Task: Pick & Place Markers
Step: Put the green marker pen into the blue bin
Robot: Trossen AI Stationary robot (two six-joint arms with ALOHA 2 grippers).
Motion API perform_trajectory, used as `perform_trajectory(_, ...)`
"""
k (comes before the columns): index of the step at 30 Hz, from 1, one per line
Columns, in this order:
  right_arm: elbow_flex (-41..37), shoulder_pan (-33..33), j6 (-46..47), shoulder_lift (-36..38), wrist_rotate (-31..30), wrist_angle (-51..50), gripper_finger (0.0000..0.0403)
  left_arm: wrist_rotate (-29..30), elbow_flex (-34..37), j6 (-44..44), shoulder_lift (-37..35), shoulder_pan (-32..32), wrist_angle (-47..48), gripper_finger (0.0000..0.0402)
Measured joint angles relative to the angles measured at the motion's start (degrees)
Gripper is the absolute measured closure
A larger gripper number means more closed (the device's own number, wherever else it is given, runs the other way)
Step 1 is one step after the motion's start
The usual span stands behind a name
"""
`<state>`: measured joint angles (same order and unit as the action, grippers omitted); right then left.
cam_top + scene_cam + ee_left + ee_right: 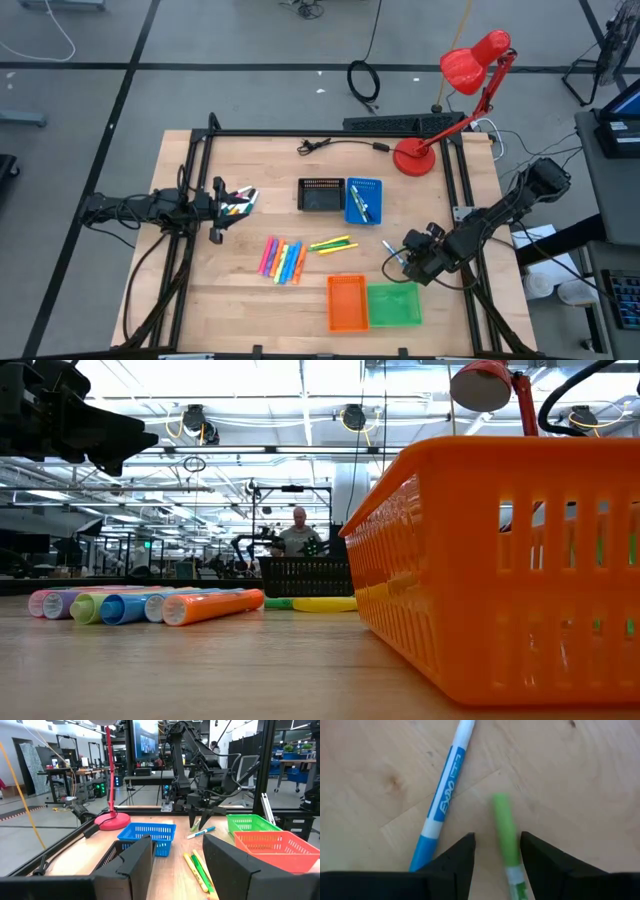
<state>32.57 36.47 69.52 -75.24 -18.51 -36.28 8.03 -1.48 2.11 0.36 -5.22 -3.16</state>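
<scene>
A green marker and a white marker with a blue cap lie flat on the table near its right side. My right gripper points steeply down over them, open, with one finger on each side of the green marker. Several bright markers lie side by side at mid-table, with yellow and green ones next to them. My left gripper waits open and level at the table's left side, holding nothing. My right gripper straddles the green marker near its cap end, coming from above with its fingers across the marker. The marker lies flat on the table close to one finger. I cannot tell whether that finger touches it.
A black tray and a blue tray holding markers stand at the far middle. An orange tray and a green tray sit at the near edge, close to my right gripper. A red lamp's base stands at the far right.
</scene>
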Motion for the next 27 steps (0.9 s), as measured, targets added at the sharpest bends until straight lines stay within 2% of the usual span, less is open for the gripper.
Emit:
perform_trajectory(7,0.0,-0.1,-1.0,0.0,0.2,-4.8,0.0283,0.0,0.0,0.0,0.0,0.0,0.0,0.0220)
perform_trajectory(17,-0.1,-0.1,-1.7,-0.1,-1.2,-7.1,0.0384,0.0,0.0,0.0,0.0,0.0,0.0,0.0220)
perform_trajectory(27,-0.4,-0.1,-2.9,0.9,-3.9,-4.3,0.0373,0.0,0.0,0.0,0.0,0.0,0.0,0.0220)
